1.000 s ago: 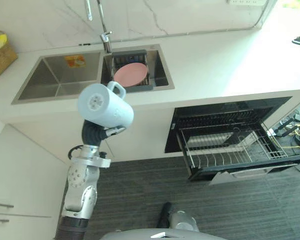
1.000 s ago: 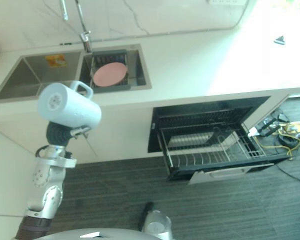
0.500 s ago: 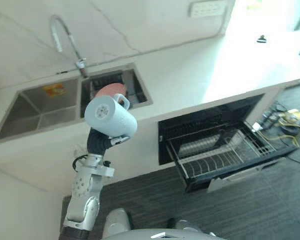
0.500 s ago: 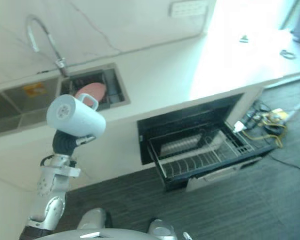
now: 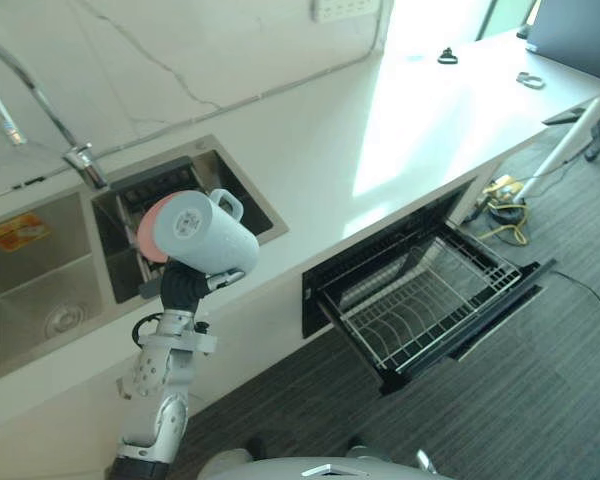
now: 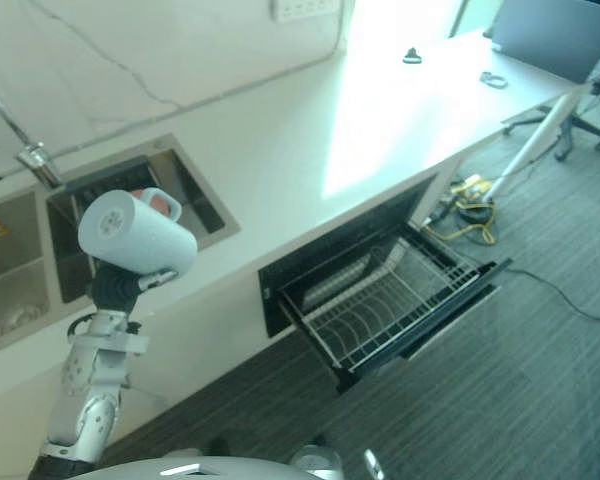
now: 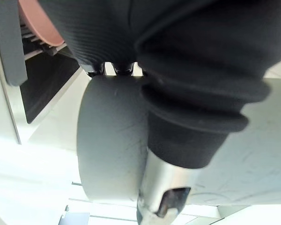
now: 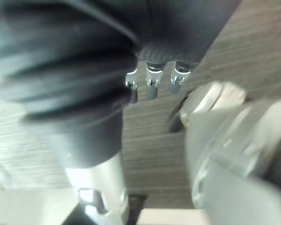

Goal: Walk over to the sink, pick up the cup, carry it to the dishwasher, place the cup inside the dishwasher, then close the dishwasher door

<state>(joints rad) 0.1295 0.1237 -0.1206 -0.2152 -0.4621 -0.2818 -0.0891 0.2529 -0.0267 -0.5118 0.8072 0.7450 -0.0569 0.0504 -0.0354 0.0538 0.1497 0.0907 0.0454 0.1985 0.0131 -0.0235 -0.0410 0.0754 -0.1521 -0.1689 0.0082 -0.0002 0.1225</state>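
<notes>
My left hand (image 5: 184, 287) is shut on a pale blue cup (image 5: 202, 236), which it holds up tilted with the base toward me and the handle on the far side. In the left wrist view the thumb (image 7: 163, 183) lies across the cup (image 7: 110, 145). The cup hangs in front of the sink (image 5: 42, 292), at the counter's edge. The dishwasher (image 5: 380, 262) under the counter stands open to the right, its wire rack (image 5: 427, 300) pulled out over the lowered door (image 5: 502, 308), and I see nothing in the rack. My right hand (image 8: 101, 183) hangs low over the floor.
A pink plate (image 5: 150, 232) stands in a dark rack in the sink's right basin, below the tap (image 5: 28, 105). The white counter (image 5: 380, 130) runs right, with small objects (image 5: 447, 56) at its far end. Cables (image 5: 504, 208) and a white desk leg (image 5: 568, 152) lie past the dishwasher.
The whole picture has swung: the sink has slid to the left edge and the dishwasher sits nearer the middle. The cup stays in my left hand in the same pose.
</notes>
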